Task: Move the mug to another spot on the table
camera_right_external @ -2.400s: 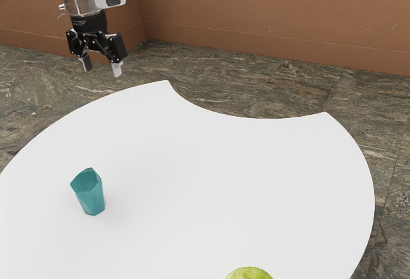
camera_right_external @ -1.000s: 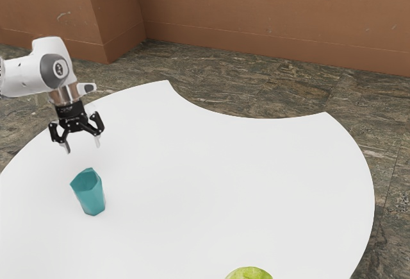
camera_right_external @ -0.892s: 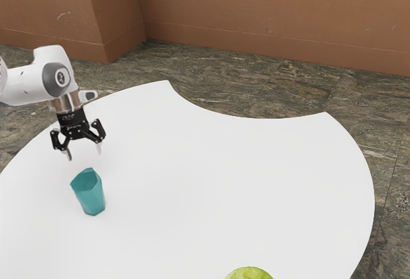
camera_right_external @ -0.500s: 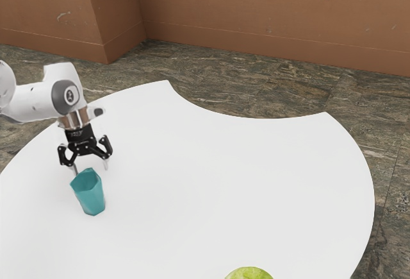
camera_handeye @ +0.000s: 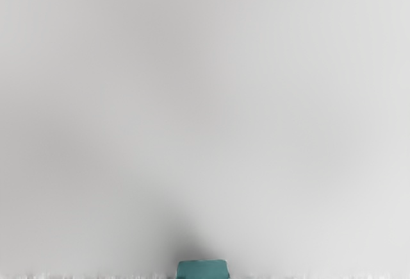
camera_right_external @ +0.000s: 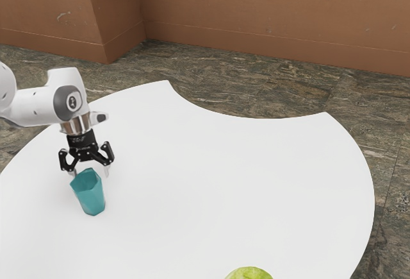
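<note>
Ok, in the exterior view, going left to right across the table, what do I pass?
mug → green fruit at the picture's lower edge. The gripper hangs open right above the mug, so it gets no place of its own in the order.

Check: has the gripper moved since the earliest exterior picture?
Yes. The gripper has dropped from above the table's far edge to just over the mug, which stayed put.

I see even, bright light on the white tabletop, faint soft shadows, a grey smudge by the mug
</note>
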`<act>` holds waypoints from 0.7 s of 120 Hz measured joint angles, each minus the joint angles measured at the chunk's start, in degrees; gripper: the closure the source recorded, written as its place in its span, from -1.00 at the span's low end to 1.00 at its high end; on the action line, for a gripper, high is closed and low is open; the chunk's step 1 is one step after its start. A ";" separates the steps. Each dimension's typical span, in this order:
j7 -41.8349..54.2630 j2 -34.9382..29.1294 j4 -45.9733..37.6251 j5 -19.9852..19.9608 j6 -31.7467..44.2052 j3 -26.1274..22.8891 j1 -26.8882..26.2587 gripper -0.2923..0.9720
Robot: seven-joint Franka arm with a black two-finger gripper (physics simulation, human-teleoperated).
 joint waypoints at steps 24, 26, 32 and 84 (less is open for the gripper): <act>-0.30 -0.66 -0.83 0.55 0.18 0.00 -0.35 -0.42; -0.33 -0.67 -0.92 0.59 0.18 0.00 -0.35 -0.40; -0.39 -0.76 -1.09 0.68 0.19 0.00 -0.36 -0.33; -0.82 -0.64 -1.08 1.75 0.21 -0.01 -0.30 0.39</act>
